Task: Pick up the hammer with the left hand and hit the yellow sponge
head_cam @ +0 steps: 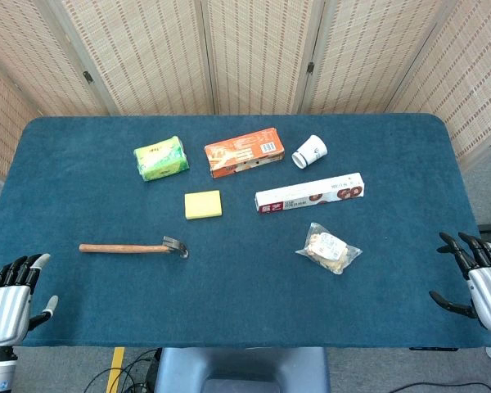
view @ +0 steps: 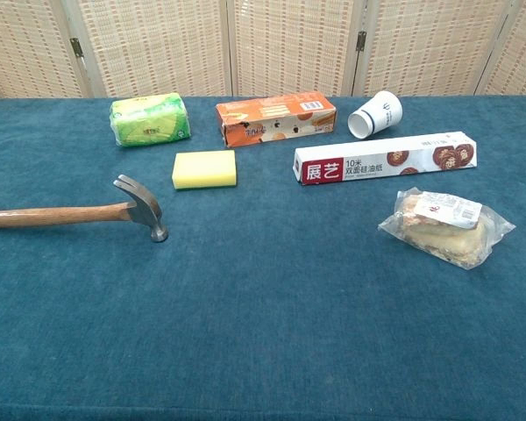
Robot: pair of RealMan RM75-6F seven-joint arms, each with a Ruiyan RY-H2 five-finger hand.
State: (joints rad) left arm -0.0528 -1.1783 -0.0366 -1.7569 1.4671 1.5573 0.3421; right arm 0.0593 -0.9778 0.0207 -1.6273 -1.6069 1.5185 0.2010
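Observation:
A hammer point(head_cam: 132, 247) with a wooden handle and a steel head lies flat on the blue table, handle pointing left; the chest view shows the hammer point(view: 79, 213) at the left edge. The yellow sponge point(head_cam: 203, 204) lies behind the hammer's head, and is also visible as the sponge point(view: 204, 169) in the chest view. My left hand point(head_cam: 12, 299) hovers at the table's near left corner, fingers apart, holding nothing, well left of the handle's end. My right hand point(head_cam: 479, 278) is open at the near right edge. Neither hand appears in the chest view.
Behind the sponge stand a green packet point(head_cam: 161, 158), an orange box point(head_cam: 244, 152) and a tipped paper cup point(head_cam: 309, 151). A long white and red box point(head_cam: 309, 192) and a bagged snack point(head_cam: 328, 248) lie to the right. The table's front edge point(head_cam: 229, 344) is near.

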